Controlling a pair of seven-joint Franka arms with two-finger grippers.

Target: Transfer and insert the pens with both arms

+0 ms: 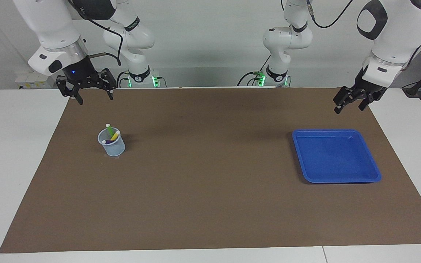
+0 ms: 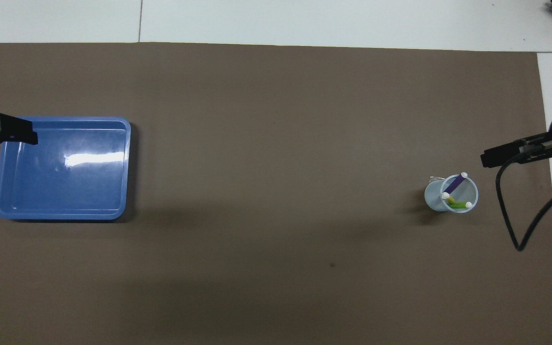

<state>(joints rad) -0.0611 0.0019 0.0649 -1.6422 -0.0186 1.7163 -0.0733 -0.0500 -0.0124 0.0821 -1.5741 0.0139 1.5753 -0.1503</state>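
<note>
All 3 pens [image 1: 110, 134] sit in the cup [image 1: 112, 147], well apart from the blue tray [image 1: 336, 156] on the brown mat [image 1: 210, 182]. Right gripper [image 1: 93, 98] hangs spread wide and empty near the cup, toward the robots; left gripper [image 1: 350, 106], fully open and empty, is near the tray.

looking matt and paper-like across the brown mat [image 1: 210, 190], glossy smooth plastic on the blue tray [image 1: 302, 160] catching glare, translucent pale plastic on the cup [image 1: 117, 149], shiny white shells on the arms, matt black on both grippers.
</note>
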